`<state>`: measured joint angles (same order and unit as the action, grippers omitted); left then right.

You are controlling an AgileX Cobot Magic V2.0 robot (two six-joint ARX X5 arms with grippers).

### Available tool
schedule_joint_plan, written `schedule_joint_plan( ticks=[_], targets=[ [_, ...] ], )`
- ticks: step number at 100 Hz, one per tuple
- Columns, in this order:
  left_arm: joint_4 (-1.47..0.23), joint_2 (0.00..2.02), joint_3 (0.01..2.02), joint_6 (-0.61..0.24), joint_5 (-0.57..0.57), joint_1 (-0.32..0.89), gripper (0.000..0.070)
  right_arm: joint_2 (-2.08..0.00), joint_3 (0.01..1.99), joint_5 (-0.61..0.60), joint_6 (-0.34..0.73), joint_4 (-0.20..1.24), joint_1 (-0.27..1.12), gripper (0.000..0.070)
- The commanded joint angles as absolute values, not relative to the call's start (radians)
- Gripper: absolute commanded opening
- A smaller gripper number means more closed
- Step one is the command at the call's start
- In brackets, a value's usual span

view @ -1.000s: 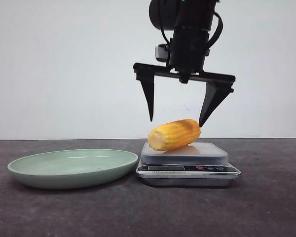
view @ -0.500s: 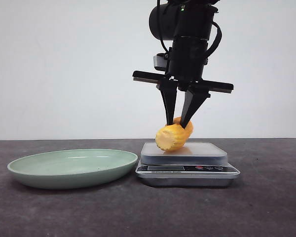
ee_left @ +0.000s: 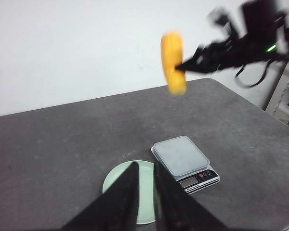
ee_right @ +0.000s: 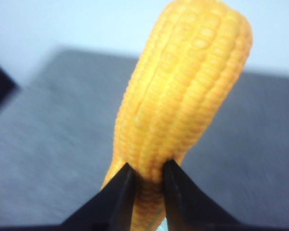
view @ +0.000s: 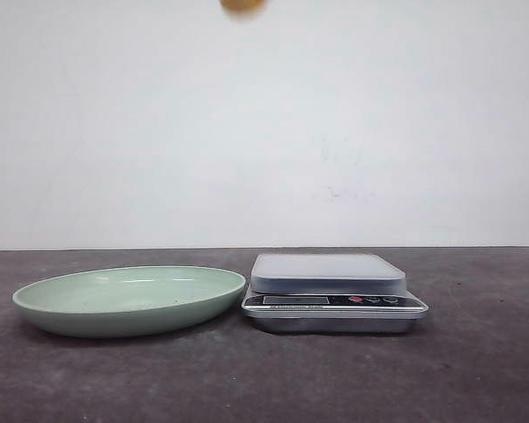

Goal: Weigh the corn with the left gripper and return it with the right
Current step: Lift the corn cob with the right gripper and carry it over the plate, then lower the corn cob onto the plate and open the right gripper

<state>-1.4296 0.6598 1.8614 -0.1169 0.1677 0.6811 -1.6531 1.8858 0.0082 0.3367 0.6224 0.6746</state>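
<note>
The corn (ee_right: 183,91), a yellow-orange ridged cob, is clamped between my right gripper's (ee_right: 147,166) two black fingers and held high in the air. In the left wrist view the corn (ee_left: 173,62) hangs upright well above the table, with the blurred right gripper (ee_left: 182,66) pinching it from the side. In the front view only the corn's lower tip (view: 242,4) shows at the top edge. My left gripper (ee_left: 145,166) is high above the table, empty, its fingers nearly together over the plate.
A pale green plate (view: 62,304) lies on the dark table left of a silver kitchen scale (view: 328,273), whose platform is bare. Both also show in the left wrist view, the plate (ee_left: 113,175) and the scale (ee_left: 180,156). A white wall stands behind.
The right gripper closed on the corn on the scale, then lifted it up and left, out of the top of the front view. The scale platform is now bare.
</note>
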Motion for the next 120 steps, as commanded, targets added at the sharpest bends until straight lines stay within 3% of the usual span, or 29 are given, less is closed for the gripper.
schedule_joint_plan(
  ticks=[1,33,52,120],
  targets=[
    [-1.488,0.663,1.876,-0.112,0.186,0.688,0.0004,-1.705,1.911,-0.012,0.306,0.632,0.687,0.0],
    [-1.488,0.663,1.876,-0.113,0.187,0.688,0.0004,-1.792,1.915,-0.115,0.315,0.685,0.73,0.0],
    [-1.488,0.663,1.876,-0.114,0.187,0.688,0.0004,-1.884,1.915,-0.123,0.313,0.755,0.752,0.0],
    [-1.489,0.663,1.876,-0.121,0.187,0.688,0.0004,-2.046,1.915,-0.158,0.314,0.802,0.79,0.0]
  ],
)
